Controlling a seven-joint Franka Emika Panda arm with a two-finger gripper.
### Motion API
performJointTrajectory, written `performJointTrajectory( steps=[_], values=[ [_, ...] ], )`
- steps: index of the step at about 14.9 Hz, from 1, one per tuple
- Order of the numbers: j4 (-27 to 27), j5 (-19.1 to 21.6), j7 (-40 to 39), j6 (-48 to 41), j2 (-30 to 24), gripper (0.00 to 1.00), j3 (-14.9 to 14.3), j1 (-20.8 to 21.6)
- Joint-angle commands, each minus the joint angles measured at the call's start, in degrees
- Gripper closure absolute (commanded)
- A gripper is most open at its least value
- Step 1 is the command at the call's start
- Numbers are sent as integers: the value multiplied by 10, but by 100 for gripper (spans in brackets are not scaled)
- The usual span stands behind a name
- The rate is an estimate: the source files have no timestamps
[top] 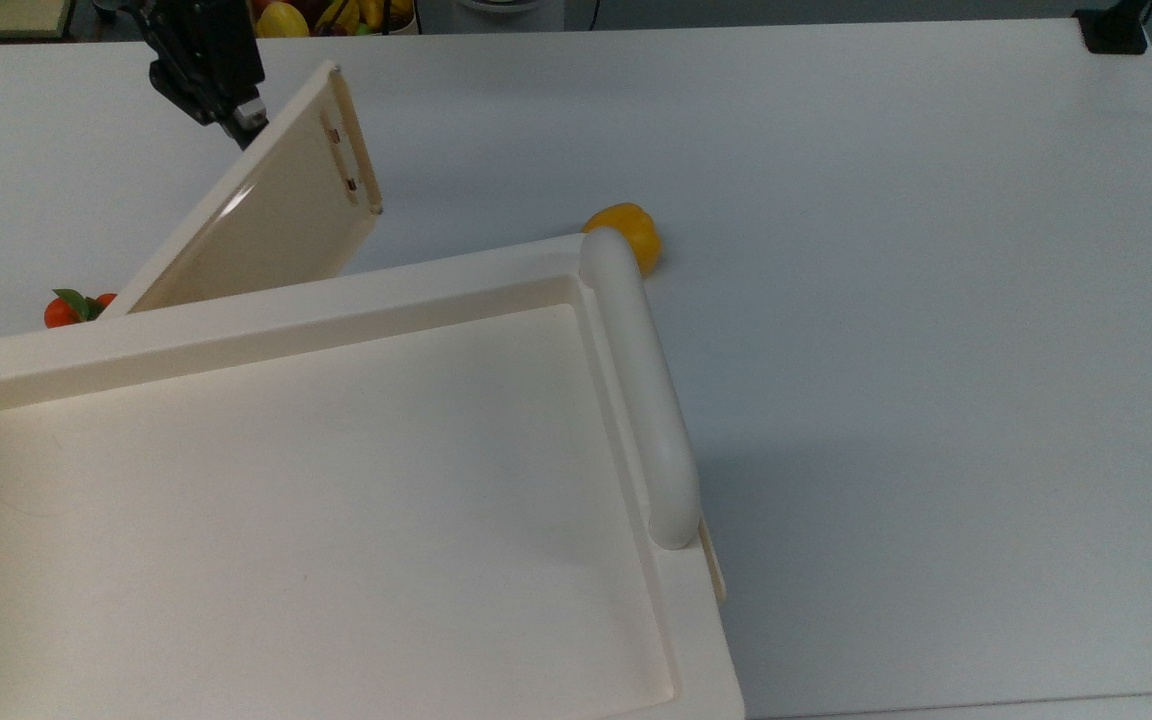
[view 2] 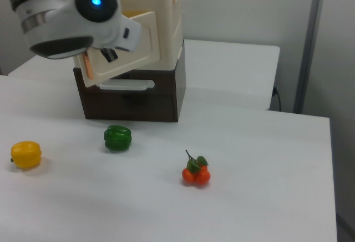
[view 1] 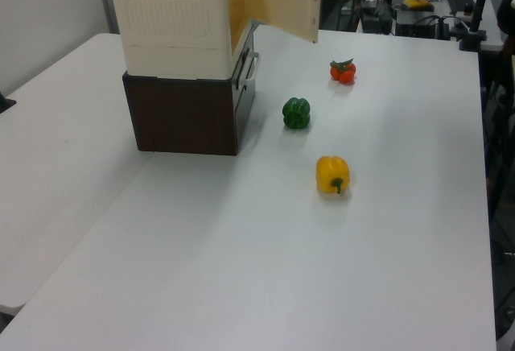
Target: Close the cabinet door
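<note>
Even, bright indoor light, soft shadows beside the cabinet [top: 336,500], slight glare on its door [top: 266,225].

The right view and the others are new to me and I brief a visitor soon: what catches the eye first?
The cream cabinet on its dark brown base, with the cabinet door standing partly open and the robot's dark gripper at its outer edge. Then the bright produce on the white table: a green pepper, a yellow pepper and red tomatoes, spaced apart in front of the cabinet.
</note>
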Motion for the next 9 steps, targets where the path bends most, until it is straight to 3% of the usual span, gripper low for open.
performJointTrajectory(
  steps=[1,9],
  values=[
    [12,14,8,99,19,100,54,7],
    [45,32,4,288,70,100,117,25]
  ],
)
